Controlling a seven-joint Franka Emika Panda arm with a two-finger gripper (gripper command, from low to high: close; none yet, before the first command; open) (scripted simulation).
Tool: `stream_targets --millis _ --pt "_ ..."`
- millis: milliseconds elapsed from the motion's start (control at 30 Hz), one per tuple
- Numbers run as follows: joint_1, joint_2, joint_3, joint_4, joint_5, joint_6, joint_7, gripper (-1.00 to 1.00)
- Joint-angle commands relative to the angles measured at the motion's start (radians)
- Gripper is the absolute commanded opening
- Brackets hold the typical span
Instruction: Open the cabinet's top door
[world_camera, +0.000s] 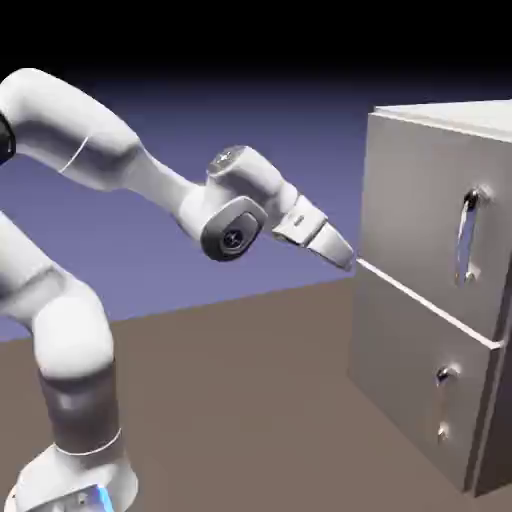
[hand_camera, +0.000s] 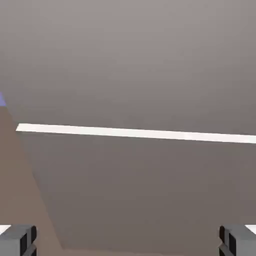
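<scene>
Exterior view: my arm rose from lower left, reached right. My gripper pointed at cabinet, tip near pale seam, close to cabinet's left front edge; contact unclear. Top door sat shut above seam, long silver handle well right of gripper. Hand view: fingertips sat far apart at bottom corners, spread wide, nothing between them; grey front filled frame.
</scene>
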Motion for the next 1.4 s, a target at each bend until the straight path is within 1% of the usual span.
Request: stream_targets --millis 0,1367 --pt "0.016 -0.010 -0.020 0.009 -0.044 0.000 -0.020 1.00" --pt "0.655 -0.405 -0.830 0.375 -1.827 -0.006 -0.844 1.00"
